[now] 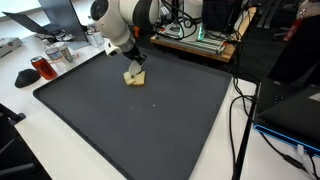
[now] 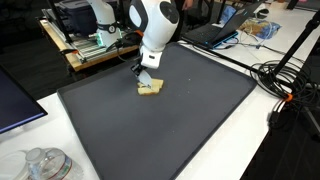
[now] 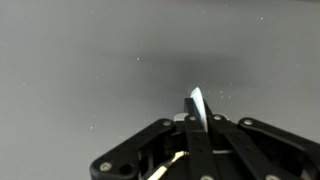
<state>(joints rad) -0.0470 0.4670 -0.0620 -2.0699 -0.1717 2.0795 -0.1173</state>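
The jaws [image 3: 196, 120] are clenching tight, and in the wrist view they are apparently pinching a thin pale blade that reaches down to the lump. In both exterior views the lump [image 1: 135, 77] is sitting on the mat [image 1: 150, 125], toward its far edge and well inside its border, with the blade touching it.

Since the grip is looking so shallow, the blade is probably at risk of slipping free during any lift or drag. If the lump is soft, it could be folding rather than coming along whole. With the fingertips working this close to the mat, a slight downward push could be scraping or bunching it. Whether the lump is lifting off the mat at all I cannot tell.

The mat is lying dark, flat and matte, covering most of a white tabletop [image 2: 110, 160]. Beyond the mat's far edge a rack [image 1: 195, 38] of electronics is standing. Off the mat's side, cables [image 2: 285, 85] are trailing across the tabletop, near enough that a wide arm swing could be snagging them.
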